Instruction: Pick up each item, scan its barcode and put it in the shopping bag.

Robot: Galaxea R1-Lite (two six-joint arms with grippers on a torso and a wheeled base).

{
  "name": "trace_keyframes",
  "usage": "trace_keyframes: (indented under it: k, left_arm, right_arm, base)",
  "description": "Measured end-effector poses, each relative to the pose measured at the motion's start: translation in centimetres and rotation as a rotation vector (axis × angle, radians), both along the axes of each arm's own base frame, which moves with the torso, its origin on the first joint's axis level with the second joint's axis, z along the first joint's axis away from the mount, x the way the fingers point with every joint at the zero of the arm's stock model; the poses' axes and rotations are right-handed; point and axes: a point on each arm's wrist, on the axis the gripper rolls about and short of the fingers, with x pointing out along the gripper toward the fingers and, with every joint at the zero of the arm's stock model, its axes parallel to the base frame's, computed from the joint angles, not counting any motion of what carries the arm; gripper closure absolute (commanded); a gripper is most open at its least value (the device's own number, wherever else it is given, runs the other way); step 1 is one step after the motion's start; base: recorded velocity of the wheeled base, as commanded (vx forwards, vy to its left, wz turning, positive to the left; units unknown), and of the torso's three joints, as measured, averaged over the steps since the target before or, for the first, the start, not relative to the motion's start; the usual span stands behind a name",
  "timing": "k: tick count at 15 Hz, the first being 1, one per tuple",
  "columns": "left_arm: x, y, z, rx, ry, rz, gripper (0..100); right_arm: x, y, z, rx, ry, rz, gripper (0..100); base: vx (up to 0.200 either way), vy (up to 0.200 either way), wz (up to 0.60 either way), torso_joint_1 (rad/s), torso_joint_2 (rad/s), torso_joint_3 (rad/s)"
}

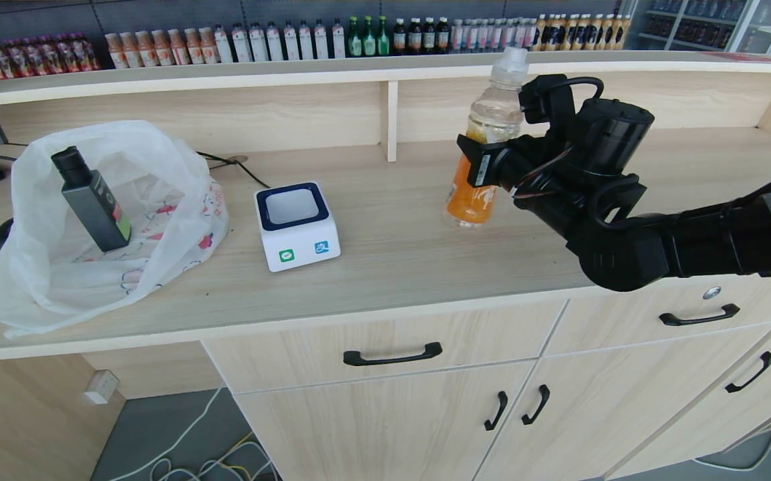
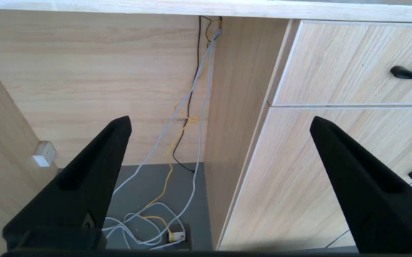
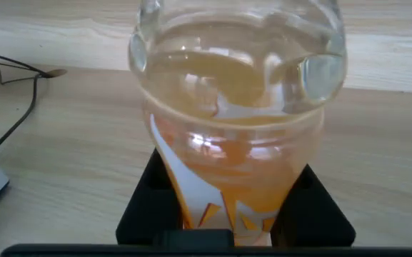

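Your right arm [image 1: 653, 247], right of frame, is matte black, cylindrical-jointed, with looped cables [image 1: 609, 194]; left gripper [image 2: 220, 123] fingers [image 2: 84, 185] are black wedges.

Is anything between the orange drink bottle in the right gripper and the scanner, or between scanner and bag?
Nothing visible. Bare wooden counter lies between the clear plastic orange drink bottle, held by the right gripper, and the white cube scanner; past it the white plastic shopping bag stands open.

right gripper [image 1: 487, 157] clamped; left gripper [image 2: 220, 127] spread
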Motion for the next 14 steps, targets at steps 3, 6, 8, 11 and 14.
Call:
trace_keyframes:
  k: [3,6,8,11,14]
  left_arm:
    - [0.0,0.0,0.0,0.0,0.0,0.0,0]
    - [0.0,0.0,0.0,0.0,0.0,0.0,0]
    - [0.0,0.0,0.0,0.0,0.0,0.0,0]
    - [0.0,0.0,0.0,0.0,0.0,0.0,0]
    - [0.0,0.0,0.0,0.0,0.0,0.0,0]
  right_arm:
    - [0.0,0.0,0.1,-0.001,-0.002,0.0,100]
    - [0.0,0.0,0.5,0.004,-0.015,0.002,100]
    - [-0.1,0.0,1.0,0.011,-0.03,0.004,100]
    - [-0.4,-0.2,1.8,0.02,-0.049,0.006,100]
    - [-1.1,-0.4,2.9,0.027,-0.071,0.018,100]
  base:
    - [0.0,0.0,0.0,0.0,0.0,0.0]
    - [0.0,0.0,0.0,0.0,0.0,0.0]
    - [0.0,0.0,0.0,0.0,0.0,0.0]
    - [0.0,0.0,0.0,0.0,0.0,0.0]
    - [0.0,0.0,0.0,0.0,0.0,0.0]
